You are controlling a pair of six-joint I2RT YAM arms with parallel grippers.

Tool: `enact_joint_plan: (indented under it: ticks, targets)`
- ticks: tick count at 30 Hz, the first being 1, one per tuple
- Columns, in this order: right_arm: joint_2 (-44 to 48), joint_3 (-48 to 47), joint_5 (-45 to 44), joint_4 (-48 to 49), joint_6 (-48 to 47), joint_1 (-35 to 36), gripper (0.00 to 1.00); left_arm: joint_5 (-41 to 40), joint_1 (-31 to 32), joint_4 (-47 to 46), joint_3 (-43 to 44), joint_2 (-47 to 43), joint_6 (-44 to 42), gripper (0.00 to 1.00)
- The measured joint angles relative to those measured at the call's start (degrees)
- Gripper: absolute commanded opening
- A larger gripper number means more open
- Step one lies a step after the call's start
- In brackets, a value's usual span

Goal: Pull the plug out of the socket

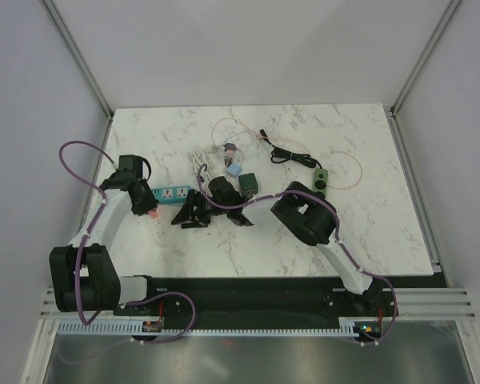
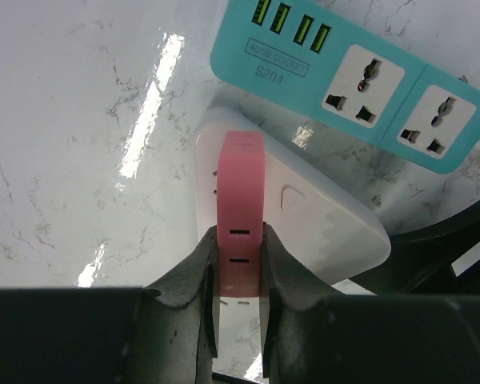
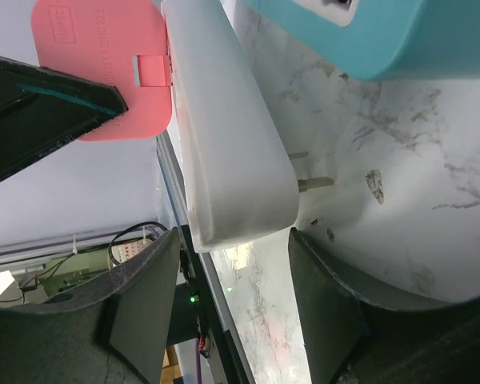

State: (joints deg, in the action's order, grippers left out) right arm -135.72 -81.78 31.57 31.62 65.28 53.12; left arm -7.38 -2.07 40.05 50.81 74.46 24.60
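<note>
Jutting from the white socket (image 2: 324,220), pink plug (image 2: 240,188) seems clamped in left pincer (image 2: 239,250).

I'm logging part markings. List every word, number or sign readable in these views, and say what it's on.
"S204": on the teal power strip, next to its USB ports.
"4USB SOCKET": boxed line just above that; small, my best reading.
Pink plug: raised lettering, too blurred to read.
White adapter: a triangle sign, no words.
Top view: nothing legible.
</note>
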Motion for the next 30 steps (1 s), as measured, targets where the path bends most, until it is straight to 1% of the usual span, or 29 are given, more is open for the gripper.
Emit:
enact_joint_plan:
  ticks: [4, 8, 11, 12, 14, 16, 17, 19, 20, 22, 23, 24, 30]
  targets:
    - [-0.04, -1.20, -0.94, -1.20, -0.50, 0.00, 0.65, 0.02, 0.00, 0.00, 0.00, 0.00, 0.02, 0.02]
    - [-1.22, -4.96, -2.08, -4.00, -0.98, 0.00, 0.61, -0.15, 0.00, -0.02, 0.00, -0.04, 0.00, 0.02]
    - [-2.71, -8.79, -2.93, -7.54, -1.95, -0.04, 0.51, -0.52, -0.20, -0.52, 0.00, -0.31, 0.02, 0.02]
    - [-3.08, -9.73, -3.26, -8.74, -2.08, -0.09, 0.44, -0.66, -0.22, -0.85, 0.00, -0.46, 0.02, 0.02]
    - [-3.34, -10.67, -3.10, -9.75, -1.99, -0.13, 0.35, -1.29, -0.22, -1.03, 0.00, -0.66, 0.02, 0.02]
    - [-3.45, -11.87, -3.28, -10.97, -2.27, -0.11, 0.31, -1.57, -0.39, -1.25, 0.00, -0.81, 0.02, 0.02]
    - [-3.61, -12.37, -3.23, -11.52, -2.49, -0.11, 0.27, -1.60, -0.46, -1.29, 0.00, -1.03, 0.02, 0.02]
    - [-3.80, -13.18, -3.04, -12.31, -2.67, -0.11, 0.23, -1.75, -0.50, -1.40, -0.15, -1.64, 0.00, 0.02]
    - [-3.87, -13.57, -2.95, -12.76, -2.91, -0.11, 0.18, -1.84, -0.50, -1.44, -0.31, -2.03, 0.00, 0.02]
    - [-3.98, -14.32, -2.82, -13.51, -3.37, -0.09, 0.12, -2.05, -0.50, -1.51, -0.50, -2.78, 0.00, 0.02]
    - [-4.04, -14.62, -2.75, -13.75, -3.45, -0.09, 0.04, -2.10, -0.50, -1.55, -0.57, -3.08, 0.00, 0.02]
    - [-4.15, -14.91, -2.67, -13.97, -3.52, -0.09, 0.01, -2.14, -0.50, -1.57, -0.57, -3.30, -0.02, 0.02]
    - [-5.25, -16.46, -1.66, -14.14, -2.62, -0.09, 0.00, -2.69, -0.50, -1.73, -1.18, -5.57, -0.04, 0.02]
